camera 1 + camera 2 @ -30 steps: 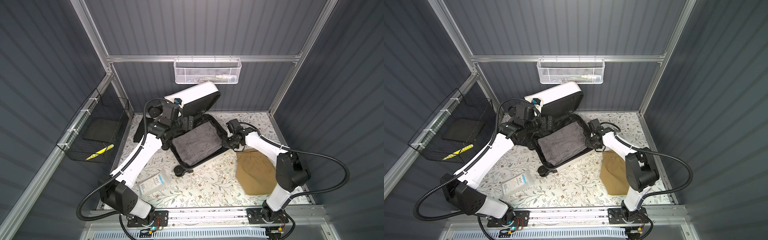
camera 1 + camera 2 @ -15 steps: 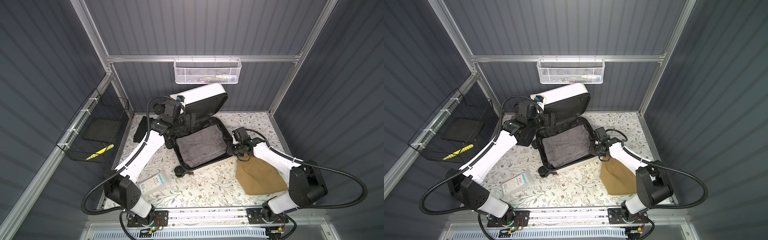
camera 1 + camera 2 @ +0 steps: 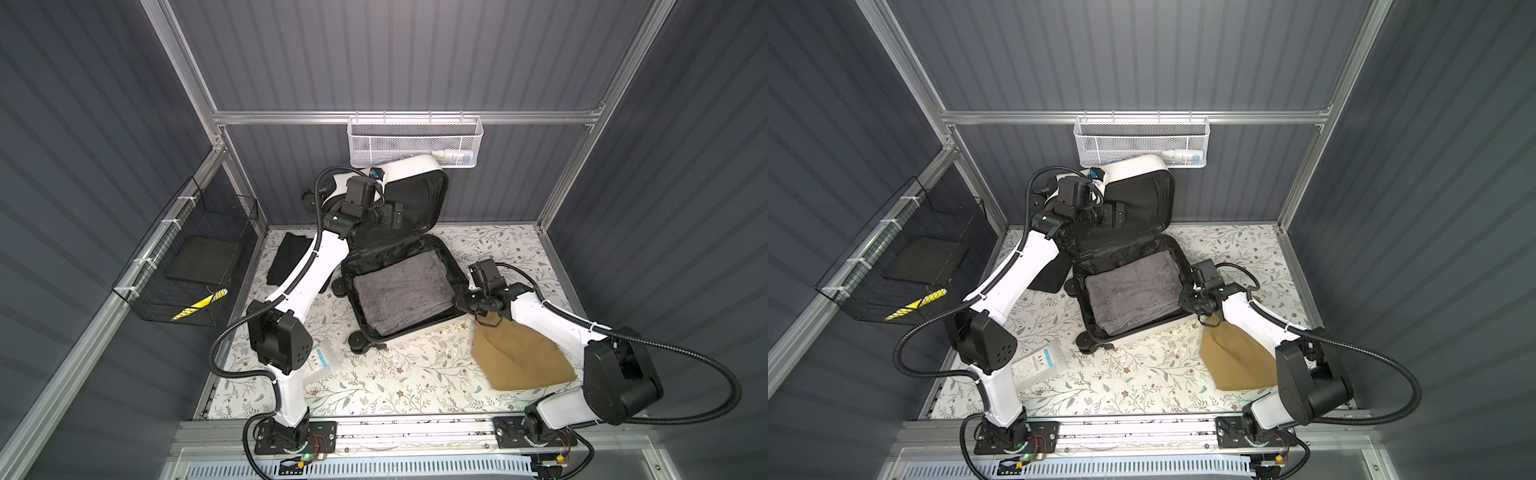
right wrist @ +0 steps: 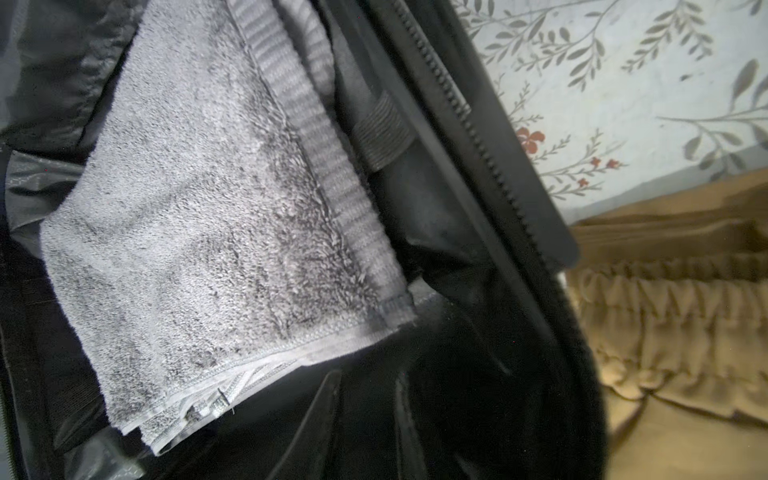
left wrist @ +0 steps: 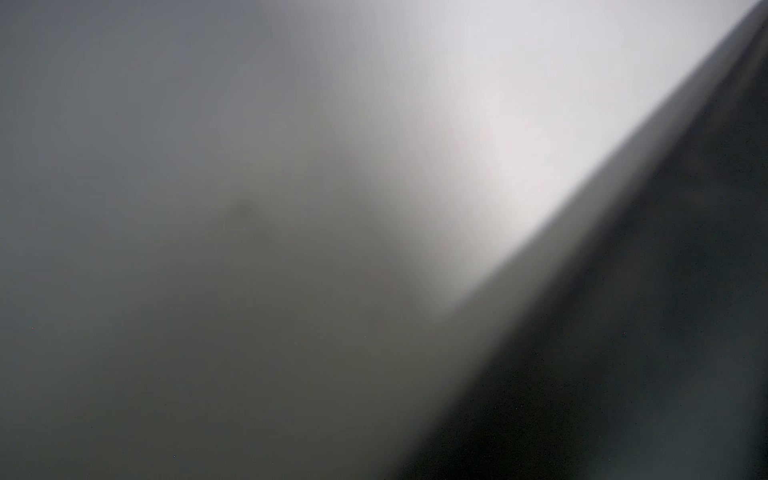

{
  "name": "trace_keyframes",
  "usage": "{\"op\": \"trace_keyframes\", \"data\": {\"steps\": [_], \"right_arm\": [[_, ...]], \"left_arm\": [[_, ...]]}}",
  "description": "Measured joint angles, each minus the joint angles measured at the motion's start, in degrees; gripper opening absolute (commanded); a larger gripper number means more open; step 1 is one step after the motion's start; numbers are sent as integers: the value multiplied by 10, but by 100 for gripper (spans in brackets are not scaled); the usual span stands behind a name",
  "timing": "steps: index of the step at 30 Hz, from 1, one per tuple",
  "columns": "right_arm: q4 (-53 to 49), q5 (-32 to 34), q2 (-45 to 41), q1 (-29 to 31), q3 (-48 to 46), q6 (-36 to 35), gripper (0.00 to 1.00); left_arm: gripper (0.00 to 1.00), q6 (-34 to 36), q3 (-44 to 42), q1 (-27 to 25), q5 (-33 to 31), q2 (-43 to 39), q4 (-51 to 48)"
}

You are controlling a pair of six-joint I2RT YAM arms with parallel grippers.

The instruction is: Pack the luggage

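Lid (image 3: 417, 197) is standing more upright than a second ago — left gripper (image 3: 390, 212), jaws spread wide, nothing visibly held, is bracing it. Luggage (image 3: 386, 251) is lying open mid-table, long axis diagonal; right gripper (image 3: 459, 301) is sitting at its right rim, grip unclear — tan garment (image 3: 519, 357) just beside it.

A robotics lab test cell, seen from above. Ribbed dark grey walls (image 3: 415, 54) in an aluminium frame (image 3: 399, 117) enclose a floral-covered table (image 3: 395, 382). Two white robot arms, the left arm (image 3: 309, 272) and the right arm (image 3: 548, 320), are bolted to a metal rail (image 3: 415, 432) with bare wiring (image 3: 318, 444). An open suitcase (image 3: 409, 166) sits between them.
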Motion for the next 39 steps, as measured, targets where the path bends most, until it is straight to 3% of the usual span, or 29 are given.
{"op": "trace_keyframes", "data": {"steps": [11,22,30,34,39], "right_arm": [[-61,-28,48,-1,69,-1,39],[-177,-53,86,-1,177,-12,49],[-202,-62,86,-2,215,-14,54],[-213,-64,72,-9,218,-19,58],[-217,-73,-8,-60,182,-28,64]], "left_arm": [[100,23,6,7,85,-5,-24],[100,15,-134,7,184,-124,-36],[100,-43,-276,5,245,-223,6],[100,-92,-334,-18,250,-265,36],[100,-167,-404,-112,212,-299,70]]}}
